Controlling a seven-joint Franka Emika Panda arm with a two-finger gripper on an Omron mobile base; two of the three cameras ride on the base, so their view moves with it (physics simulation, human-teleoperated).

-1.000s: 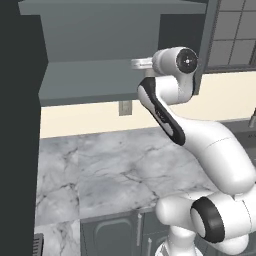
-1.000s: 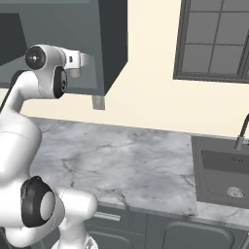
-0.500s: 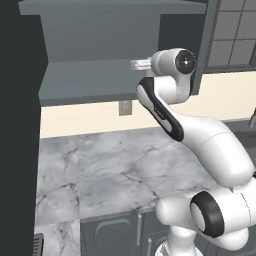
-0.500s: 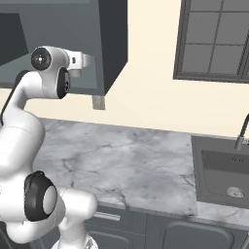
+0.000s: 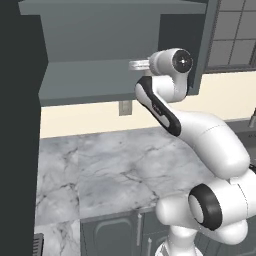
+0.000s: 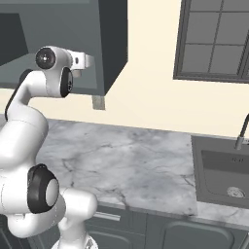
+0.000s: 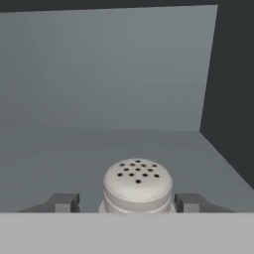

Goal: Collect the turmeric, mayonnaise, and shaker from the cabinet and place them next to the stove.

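Inside the cabinet [image 5: 95, 75], shaker [image 7: 137, 185] stood upright between gripper [image 7: 127, 202] fingertips, jaws partly closed, contact could not be confirmed.

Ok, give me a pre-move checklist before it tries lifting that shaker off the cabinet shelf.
1. Shaker centred between the jaws: not quite, it sits nearer the right fingertip.
2. Jaws closed onto the shaker: cannot tell; small gaps seem to remain on both sides.
3. Shaker upright: ok, its perforated cap faces up.
4. Cabinet door out of the way: ok, the arm reaches inside freely.
5. Shelf around the shaker free of obstacles: ok in the hand view.
6. Counter below free for the retreat: ok.
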